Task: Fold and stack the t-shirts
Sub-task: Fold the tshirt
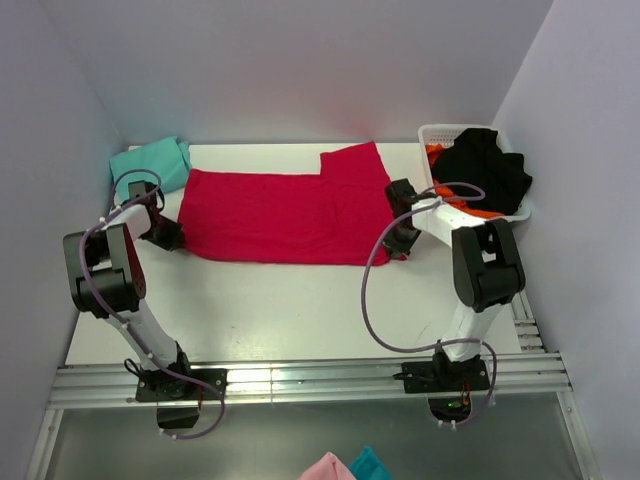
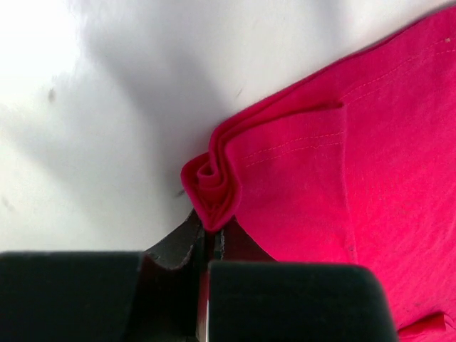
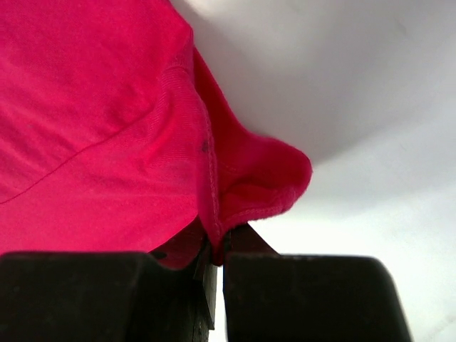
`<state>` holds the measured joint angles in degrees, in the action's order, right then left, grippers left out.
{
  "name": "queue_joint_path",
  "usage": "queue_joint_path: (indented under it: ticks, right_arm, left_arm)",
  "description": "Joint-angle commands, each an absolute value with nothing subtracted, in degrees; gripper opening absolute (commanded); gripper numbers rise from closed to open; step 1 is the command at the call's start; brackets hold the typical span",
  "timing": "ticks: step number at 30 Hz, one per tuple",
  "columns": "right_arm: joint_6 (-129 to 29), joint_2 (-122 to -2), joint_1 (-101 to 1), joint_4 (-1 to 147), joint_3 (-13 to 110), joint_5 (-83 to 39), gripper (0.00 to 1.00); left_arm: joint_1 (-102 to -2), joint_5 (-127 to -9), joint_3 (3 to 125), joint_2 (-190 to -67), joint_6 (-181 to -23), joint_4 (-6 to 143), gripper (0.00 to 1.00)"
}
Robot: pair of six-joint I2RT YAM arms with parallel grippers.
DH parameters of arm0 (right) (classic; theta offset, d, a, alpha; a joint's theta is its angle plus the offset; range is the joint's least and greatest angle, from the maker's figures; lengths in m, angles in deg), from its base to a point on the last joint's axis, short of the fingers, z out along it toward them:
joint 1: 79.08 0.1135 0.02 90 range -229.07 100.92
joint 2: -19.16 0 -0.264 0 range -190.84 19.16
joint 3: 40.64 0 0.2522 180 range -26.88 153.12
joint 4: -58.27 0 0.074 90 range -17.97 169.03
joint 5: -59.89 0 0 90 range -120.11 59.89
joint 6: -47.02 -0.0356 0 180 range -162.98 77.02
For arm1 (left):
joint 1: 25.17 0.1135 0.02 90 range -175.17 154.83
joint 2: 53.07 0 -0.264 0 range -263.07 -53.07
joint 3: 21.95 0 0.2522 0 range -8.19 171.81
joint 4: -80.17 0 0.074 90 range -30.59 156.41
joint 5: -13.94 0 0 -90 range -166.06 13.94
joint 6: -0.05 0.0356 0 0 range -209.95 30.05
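The red t-shirt [image 1: 280,215] is laid flat mid-way across the table [image 1: 300,310]. Its 9 o'clock corner is pinched by the left tool [image 2: 206,239] and its 3 o'clock edge by the right tool [image 3: 217,246]. Such thin bites could be lost if raised unevenly. Folding room is crowded by the teal t-shirt [image 1: 150,160] at 10 o'clock and the basket [image 1: 440,130] at 2 o'clock.

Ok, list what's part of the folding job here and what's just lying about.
Job: red shirt, pinched at its two ends by the left gripper and right gripper.
Lying about: teal shirt; basket holding black cloth and orange cloth.
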<state>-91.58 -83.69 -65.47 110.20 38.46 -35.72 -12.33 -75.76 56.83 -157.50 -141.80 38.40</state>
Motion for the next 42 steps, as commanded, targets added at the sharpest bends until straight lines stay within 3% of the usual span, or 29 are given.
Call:
queue_joint_path:
  ticks: [1,13,29,32,33,35,37,38,42]
  right_arm:
    - [-93.0,-76.8,-66.2,116.2,35.3,-39.5,0.0]
    - [-95.6,-56.0,-66.2,122.6,22.2,-37.1,0.0]
    - [-94.5,-36.3,-66.1,132.5,9.3,-37.6,0.0]
    - [-94.6,-34.0,-65.8,135.0,10.9,-36.6,0.04]
    - [-94.6,-33.3,-65.7,137.2,11.5,-36.8,0.24]
    - [-94.7,-31.9,-65.8,139.4,13.9,-38.0,0.43]
    - [-94.6,-30.9,-65.7,141.5,15.6,-39.6,0.69]
    - [-94.5,-30.9,-65.7,141.7,17.7,-40.2,0.76]
    - [-94.0,-34.5,-65.8,142.0,26.6,-42.1,0.78]
  left_arm:
    - [-13.3,-76.7,52.7,-153.1,-141.9,34.8,0.0]
    - [-14.1,-74.7,40.8,-135.4,-141.2,28.7,0.0]
    - [-15.5,-75.4,35.4,-115.6,-140.9,14.8,0.02]
    - [-15.6,-74.7,34.0,-113.3,-140.7,11.1,0.16]
    - [-15.6,-74.7,34.0,-112.7,-140.8,9.6,0.18]
    - [-16.6,-75.4,34.0,-112.3,-141.4,6.7,0.28]
    - [-17.4,-75.8,35.7,-112.0,-141.5,5.5,0.83]
    - [-18.0,-75.8,37.0,-112.1,-141.9,4.7,0.99]
    - [-19.2,-75.4,48.2,-115.5,-143.2,4.0,1.0]
